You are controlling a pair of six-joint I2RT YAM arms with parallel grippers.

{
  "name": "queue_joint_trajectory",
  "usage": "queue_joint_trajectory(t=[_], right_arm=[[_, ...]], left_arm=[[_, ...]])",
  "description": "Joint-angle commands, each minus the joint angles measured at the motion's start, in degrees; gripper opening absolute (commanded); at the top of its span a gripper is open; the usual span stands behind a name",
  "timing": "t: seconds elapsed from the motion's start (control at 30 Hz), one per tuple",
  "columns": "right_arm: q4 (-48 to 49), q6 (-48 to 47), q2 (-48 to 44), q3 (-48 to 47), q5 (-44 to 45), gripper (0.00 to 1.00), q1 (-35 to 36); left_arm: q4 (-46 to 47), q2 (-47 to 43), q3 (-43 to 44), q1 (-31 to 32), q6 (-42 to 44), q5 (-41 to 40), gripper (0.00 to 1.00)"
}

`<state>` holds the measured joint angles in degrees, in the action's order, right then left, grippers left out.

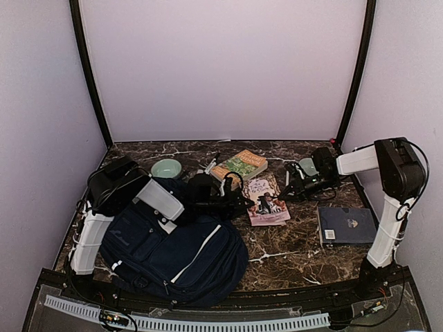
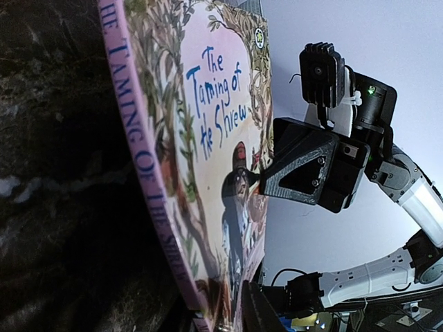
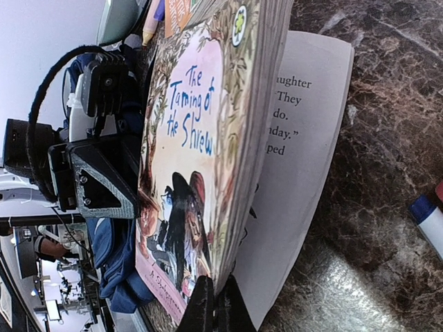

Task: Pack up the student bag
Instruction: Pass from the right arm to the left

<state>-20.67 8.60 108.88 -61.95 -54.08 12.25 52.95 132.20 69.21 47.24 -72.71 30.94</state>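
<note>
The navy student bag [image 1: 176, 252] lies at the near left, and its blue fabric shows in the right wrist view [image 3: 114, 256]. The pink book "The Taming of the Shrew" [image 1: 266, 200] lies right of it. My right gripper [image 1: 294, 185] is shut on the book's right edge [image 3: 214, 294], pinching the cover and pages, which are raised, while a loose last page [image 3: 297, 173] lies on the table. My left gripper [image 1: 241, 200] reaches over the bag to the book's spine side [image 2: 159, 207]. One finger [image 2: 259, 311] lies against the cover; the other is hidden.
An orange and green book [image 1: 242, 164] lies behind the pink one. A dark blue book [image 1: 346, 225] lies at the right. A green bowl [image 1: 166, 168] stands at the back left. A blue-capped marker [image 3: 429, 214] lies near the right gripper. Walls close three sides.
</note>
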Motion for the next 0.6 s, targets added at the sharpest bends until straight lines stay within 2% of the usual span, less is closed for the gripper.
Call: queue_joint_trajectory(t=[0.0, 0.1, 0.27, 0.3, 0.4, 0.57], right_arm=[[-0.8, -1.5, 0.0, -0.4, 0.6, 0.0, 0.2], [-1.2, -1.8, 0.1, -0.4, 1.2, 0.0, 0.2], [-2.7, -3.4, -0.4, -1.0, 2.7, 0.0, 0.3], [-3.7, -4.4, -0.8, -1.7, 3.5, 0.01, 0.3], [-6.2, -7.0, -3.4, -2.7, 6.2, 0.09, 0.2], [-9.5, -10.6, -11.1, -3.7, 11.8, 0.38, -1.2]], left_arm=[[-0.3, 0.3, 1.3, 0.1, 0.0, 0.6, 0.2], [0.3, 0.2, 1.5, 0.1, -0.1, 1.0, 0.16], [1.9, -0.6, 1.3, 0.1, -0.2, 2.0, 0.0], [1.9, -1.1, 1.0, 0.2, 0.0, 2.0, 0.0], [0.8, -4.0, -0.4, 0.1, 1.6, 1.9, 0.0], [-8.1, -11.0, -1.3, 0.2, 9.1, 2.3, 0.0]])
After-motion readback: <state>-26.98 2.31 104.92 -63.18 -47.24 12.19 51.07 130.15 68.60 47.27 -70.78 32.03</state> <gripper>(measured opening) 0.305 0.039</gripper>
